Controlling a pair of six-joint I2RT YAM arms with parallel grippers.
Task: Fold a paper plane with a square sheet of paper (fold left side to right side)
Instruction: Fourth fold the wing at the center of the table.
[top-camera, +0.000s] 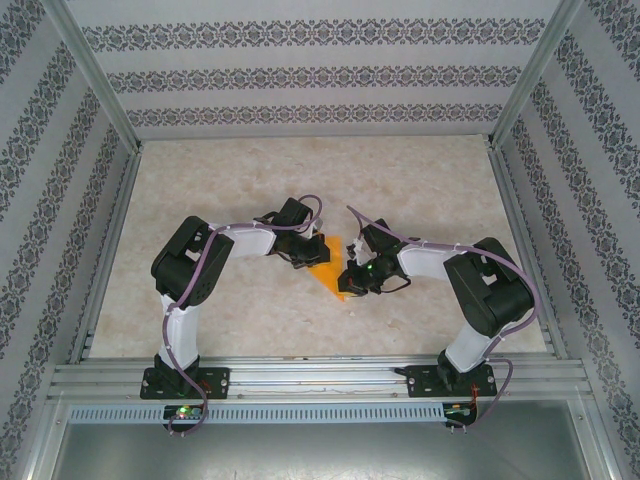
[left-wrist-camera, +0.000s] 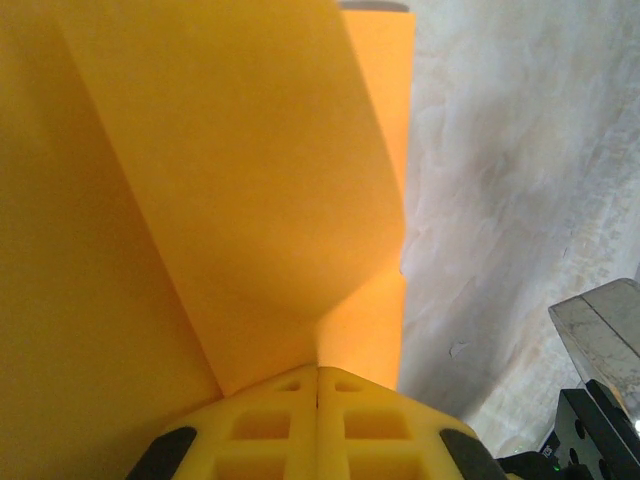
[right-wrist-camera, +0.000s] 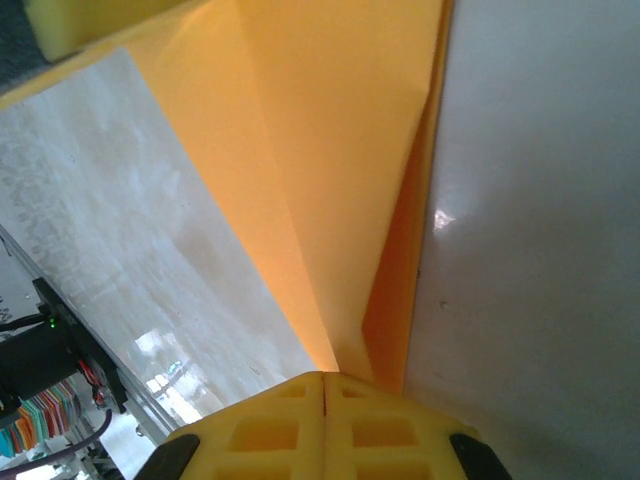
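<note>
Left tool (left-wrist-camera: 318, 392) and right tool (right-wrist-camera: 323, 392) each clamp the folded orange paper (top-camera: 329, 272) at the middle of the pale desk (top-camera: 250, 180).

The left arm (top-camera: 190, 270) and right arm (top-camera: 485, 290) are made of black joints, white links and purple cables; yellow gridded pads (left-wrist-camera: 262, 428) are fitted.

Left arm (top-camera: 190, 265) and right arm (top-camera: 488, 290) bent inward, wrists close together, jaws closed.
</note>
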